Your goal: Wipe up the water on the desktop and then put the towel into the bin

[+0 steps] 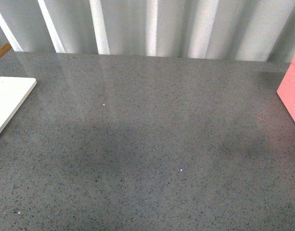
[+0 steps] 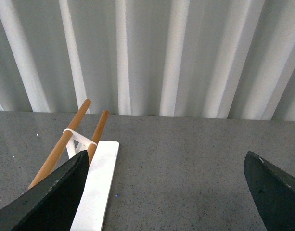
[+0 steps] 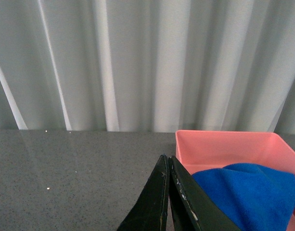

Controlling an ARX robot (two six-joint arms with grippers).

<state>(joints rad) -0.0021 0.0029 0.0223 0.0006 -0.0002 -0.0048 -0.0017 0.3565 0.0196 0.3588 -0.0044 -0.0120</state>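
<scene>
Although no arm appeared in the front view, the right wrist view showed the towel [image 3: 248, 192] lying bunched inside the pink bin [image 3: 224, 144], its blue pile rising above the near rim. The bin stood at the right edge of the desktop [image 1: 147, 144], where the front view caught only one pink corner of it.

The right gripper [image 3: 167, 192] was positioned just beside the bin, with its jaws nearly closed. The gripper was right up against the towel, so the towel could not yet be judged to be released, though it was in the bin.

The desktop surface showed no distinct puddle or wet streak in any view. A few small bright specks were present, but these could not be told apart from the speckle of the stone. The wiping step was therefore judged complete, with the reservation that a thin film of water would be hard to detect on so glossy a surface.

The left gripper [image 2: 166, 192] was held above the left side of the desktop with its jaws spread wide and empty. A white slab [image 2: 96, 192] lay at the left edge, carrying a stand with two wooden rods [image 2: 60, 144].

Both steps of the task appeared nearly finished; only opening the right gripper and arm retraction seemed to be left.
</scene>
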